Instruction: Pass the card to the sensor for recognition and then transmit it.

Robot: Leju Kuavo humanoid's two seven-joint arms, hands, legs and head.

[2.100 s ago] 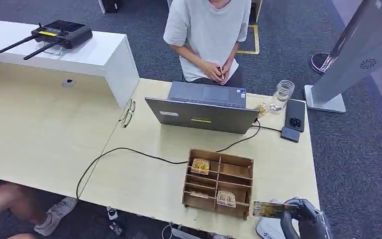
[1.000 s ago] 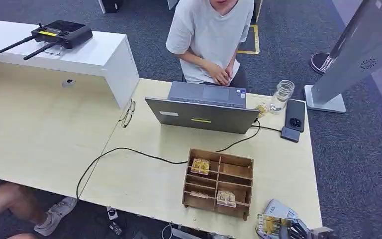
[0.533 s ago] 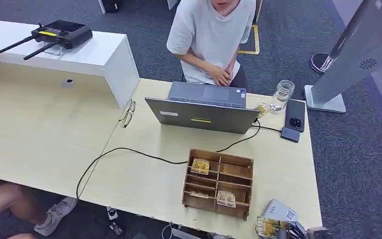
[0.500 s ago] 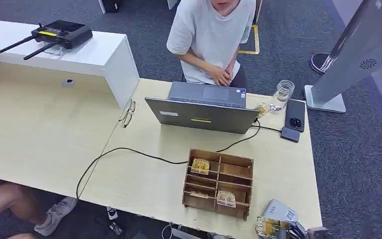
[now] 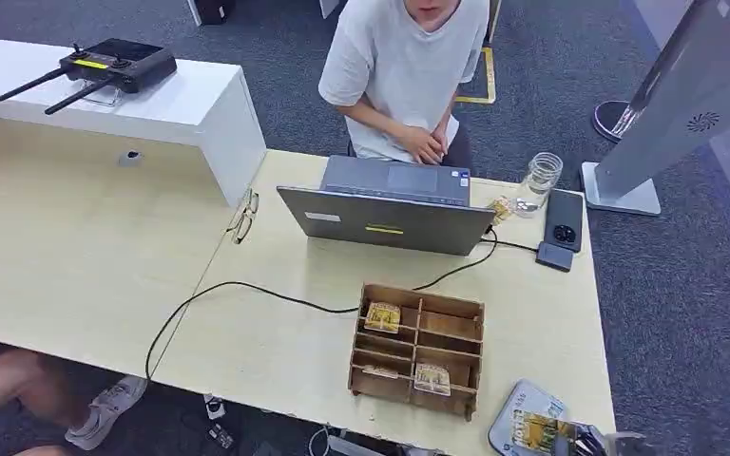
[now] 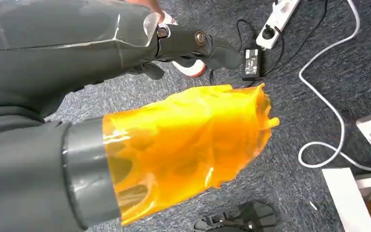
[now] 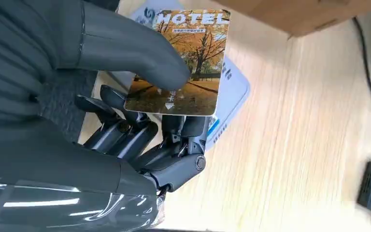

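Observation:
A hotel card (image 7: pixel 188 63) printed with autumn trees is pinched in my right hand (image 7: pixel 101 96), thumb on its face and dark fingers (image 7: pixel 140 135) beneath. It lies flat just over the pale blue-grey sensor pad (image 7: pixel 234 92). In the head view the card (image 5: pixel 542 432) sits over the sensor pad (image 5: pixel 515 413) at the table's near right corner, with my right hand (image 5: pixel 597 443) at the frame's bottom edge. My left hand (image 6: pixel 193 43) hangs over the carpet holding nothing, its thumb (image 6: pixel 188 145) wrapped in orange film.
A wooden compartment box (image 5: pixel 418 350) with cards in it stands just left of the sensor. Behind it are an open laptop (image 5: pixel 385 214), its black cable (image 5: pixel 238 290), a glass jar (image 5: pixel 539 180) and a phone and a small black adapter. A person (image 5: pixel 404 71) sits behind the laptop.
My right hand has come down from beside the wooden box and brought the card low over the sensor pad, then shifted it slightly right. The person leaned in a little.

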